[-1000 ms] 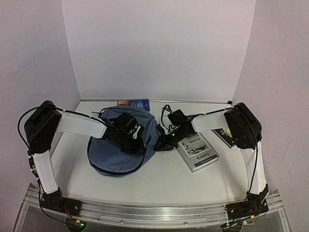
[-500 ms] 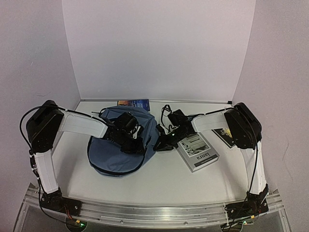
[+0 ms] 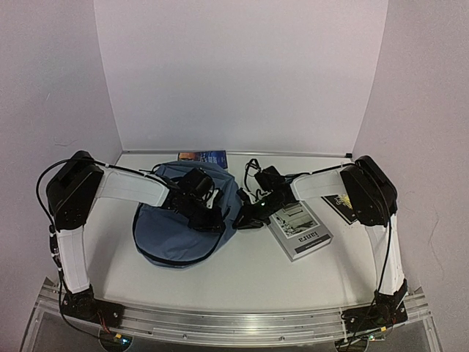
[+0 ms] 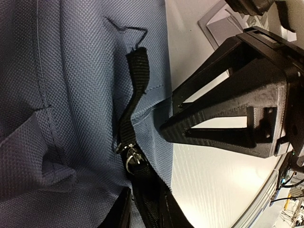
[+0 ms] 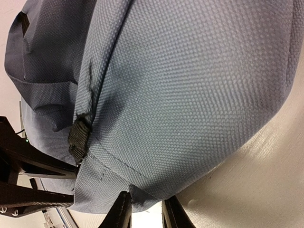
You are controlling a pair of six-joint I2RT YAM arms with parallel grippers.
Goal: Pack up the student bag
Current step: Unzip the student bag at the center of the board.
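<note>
The slate-blue student bag (image 3: 172, 231) lies flat on the table, left of centre. My left gripper (image 3: 212, 220) rests on the bag's right edge. In the left wrist view it (image 4: 142, 216) is part open around the black zipper band, just below the metal zip pull (image 4: 132, 157) and a black strap (image 4: 137, 71). My right gripper (image 3: 244, 220) meets the same edge from the right. In the right wrist view it (image 5: 145, 213) is part open at a fold of the bag's fabric (image 5: 190, 85). The two grippers are close together.
A grey book (image 3: 299, 229) lies right of the bag beside the right arm. A dark book (image 3: 338, 205) lies partly under the right forearm. A blue book (image 3: 204, 156) lies at the back wall behind the bag. The right gripper's frame (image 4: 237, 109) shows at the right side of the left wrist view.
The left arm has shifted slightly to the right, its gripper staying on the bag's right edge. The right arm and the books have not moved.
</note>
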